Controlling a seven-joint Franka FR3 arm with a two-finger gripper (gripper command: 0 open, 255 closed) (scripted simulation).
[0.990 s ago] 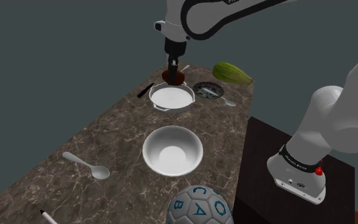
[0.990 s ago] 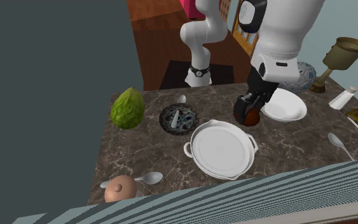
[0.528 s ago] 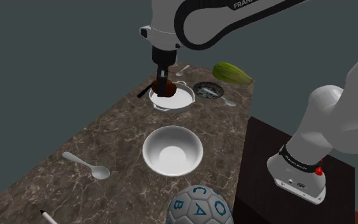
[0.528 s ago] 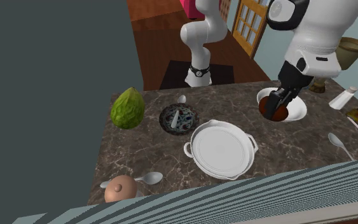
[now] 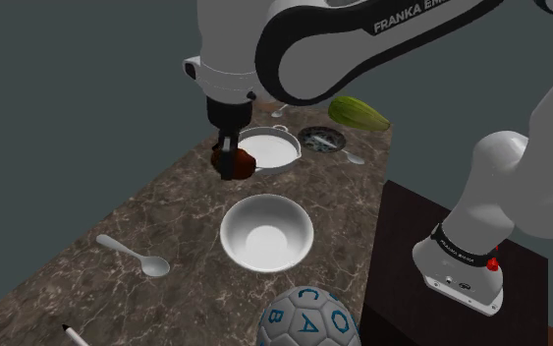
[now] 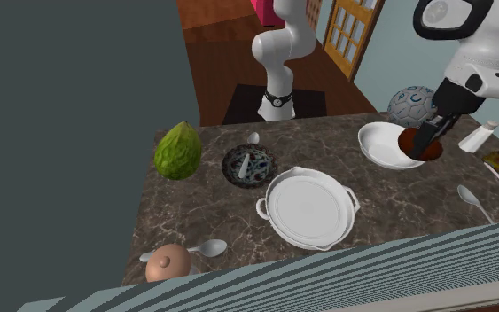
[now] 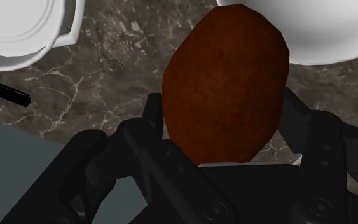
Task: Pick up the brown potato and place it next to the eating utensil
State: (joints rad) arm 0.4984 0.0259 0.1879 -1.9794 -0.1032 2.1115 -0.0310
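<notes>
- While the gripper (image 5: 229, 160) hangs over the marbled counter (image 5: 156, 211), its fingers are clamped on the reddish-brown potato (image 7: 225, 83), one on each side.
- Potato is clear of the surface, in the air between the white two-handled dish (image 5: 272, 147) and the white bowl (image 5: 266, 232).
- Wrist view: bare counter under the potato, with the dish rim and the bowl rim flanking it.
- Second exterior view: potato overlaps the bowl's rim on that view's right.
- Spoon (image 5: 133, 255) lies flat on the counter past the bowl, toward the shoulder view's lower left, well apart from the potato.
- Second spoon (image 6: 205, 249) sits just beside a tan round object (image 6: 167, 263) at the counter edge nearest the second exterior camera.
- Green fruit (image 5: 359, 113) and small patterned dish (image 5: 321, 140) lie beyond the two-handled dish, at the counter's far end in the shoulder view.
- Lettered ball (image 5: 305, 317) is next to the bowl, at the shoulder view's bottom edge.
- Black pen (image 7: 6, 92) lies on the counter near its edge, beside the two-handled dish.
</notes>
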